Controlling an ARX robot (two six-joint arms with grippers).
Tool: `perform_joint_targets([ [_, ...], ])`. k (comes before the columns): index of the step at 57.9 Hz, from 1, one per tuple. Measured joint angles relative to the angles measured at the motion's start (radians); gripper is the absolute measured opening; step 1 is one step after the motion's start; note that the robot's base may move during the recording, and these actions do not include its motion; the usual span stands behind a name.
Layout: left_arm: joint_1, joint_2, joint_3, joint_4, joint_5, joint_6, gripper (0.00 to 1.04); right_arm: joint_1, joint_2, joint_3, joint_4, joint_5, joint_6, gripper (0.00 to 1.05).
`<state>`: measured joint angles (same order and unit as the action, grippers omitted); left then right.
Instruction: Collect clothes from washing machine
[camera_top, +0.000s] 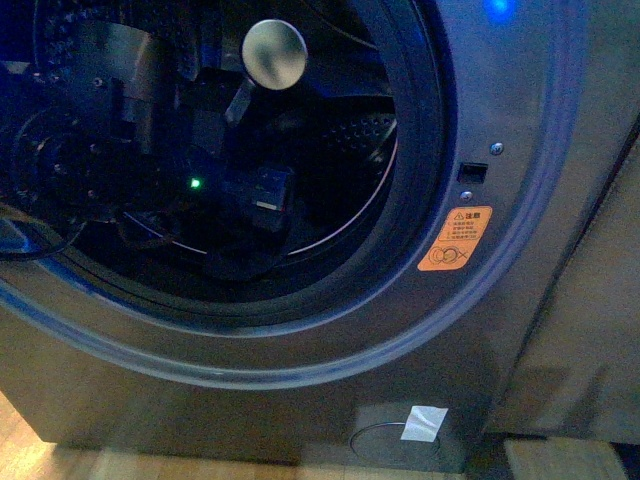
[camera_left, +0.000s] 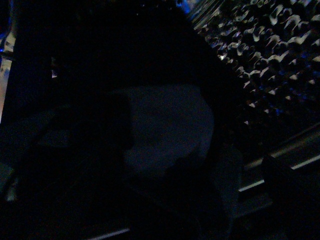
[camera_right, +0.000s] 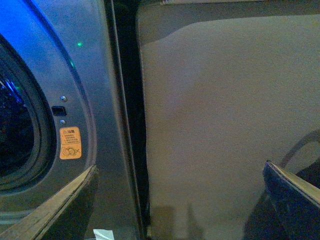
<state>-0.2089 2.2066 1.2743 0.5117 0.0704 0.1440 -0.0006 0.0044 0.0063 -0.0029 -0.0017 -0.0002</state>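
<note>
Front view is filled by the grey metallic front-loading washing machine (camera_top: 520, 300), its round black-rimmed porthole opening towards 10 o'clock. A flat beige panel (camera_right: 225, 125) stands just beside the machine at 3 o'clock. The black left arm (camera_top: 100, 130) reaches into the perforated steel drum (camera_left: 270, 45) from 9 o'clock of the opening. Soft dark navy clothes (camera_left: 165, 115) lie inside the drum, close before the left end effector (camera_left: 165, 150). It is lost in shadow, so I cannot tell whether it is wide, narrow or holding. Outside the machine, the right end effector (camera_right: 181, 165) is spread wide and empty. An orange warning sticker (camera_top: 455, 238) sits at 4 o'clock of the porthole, and a small blue light (camera_top: 497, 8) glows at 1 o'clock.
</note>
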Motion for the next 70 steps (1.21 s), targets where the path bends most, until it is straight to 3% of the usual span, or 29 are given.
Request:
perform_joint_targets([
  [30,0.000,0.252,0.452,-0.314,-0.058,0.054,0.98,0.000,0.000,0.000,0.000,0.000,0.000,0.97],
  [42,0.010,0.308,0.503,-0.403,-0.222,0.060,0.98,0.000,0.000,0.000,0.000,0.000,0.000,0.97],
  [62,0.025,0.322,0.483,-0.432,-0.167,-0.032,0.98,0.000,0.000,0.000,0.000,0.000,0.000,0.97],
  [70,0.023,0.319,0.481,-0.460,-0.167,-0.073,0.81,0.000,0.000,0.000,0.000,0.000,0.000,0.97],
])
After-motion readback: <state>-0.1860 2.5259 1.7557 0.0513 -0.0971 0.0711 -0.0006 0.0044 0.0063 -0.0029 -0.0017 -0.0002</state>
